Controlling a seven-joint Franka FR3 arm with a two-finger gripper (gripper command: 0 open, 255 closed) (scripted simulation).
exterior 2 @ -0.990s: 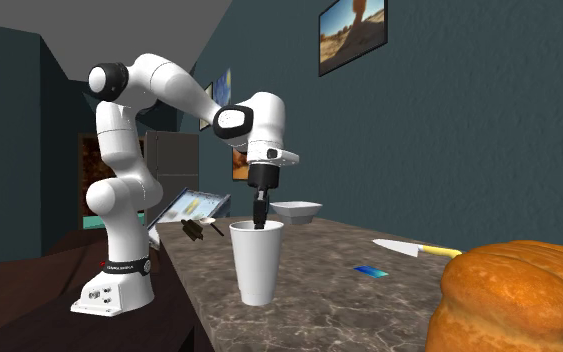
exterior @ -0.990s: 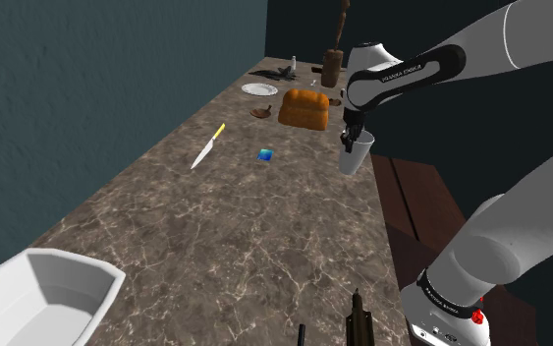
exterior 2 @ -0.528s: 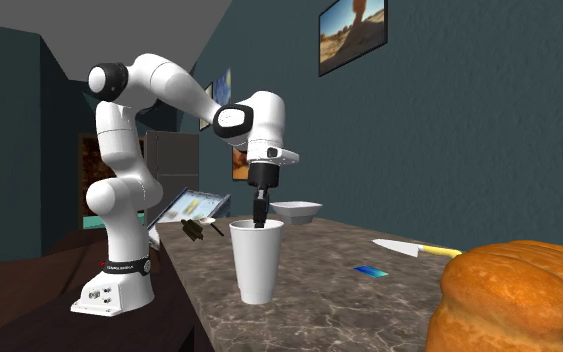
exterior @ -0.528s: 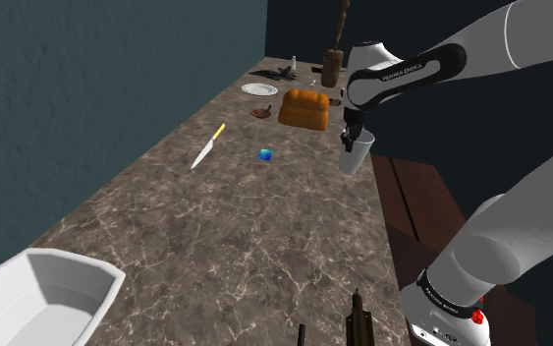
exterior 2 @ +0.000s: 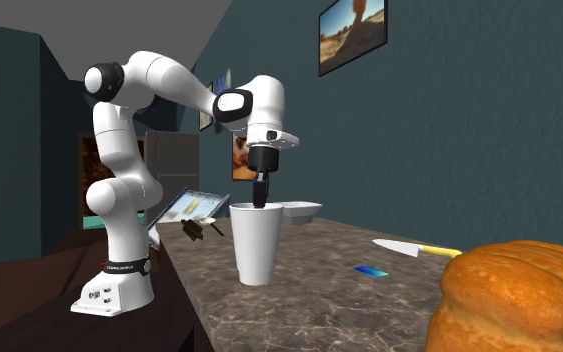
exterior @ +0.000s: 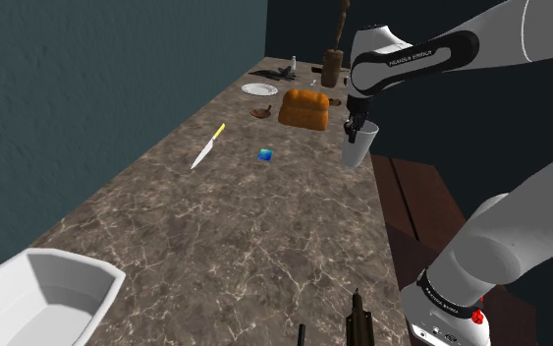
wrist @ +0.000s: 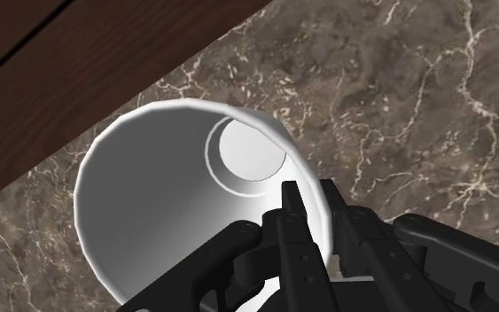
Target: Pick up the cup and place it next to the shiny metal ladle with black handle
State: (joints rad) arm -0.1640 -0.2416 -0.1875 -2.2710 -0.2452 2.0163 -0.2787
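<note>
The jaws pinch the wall of the plain white tapered cup (exterior: 359, 147) at its rim, 1 finger inside and 1 outside. The cup is upright, on or just above the brown marbled counter (exterior: 215, 226), near its edge. This looks like the carry step. Next it must travel to the ladle (which utensil that is, I cannot tell), lower and release.
</note>
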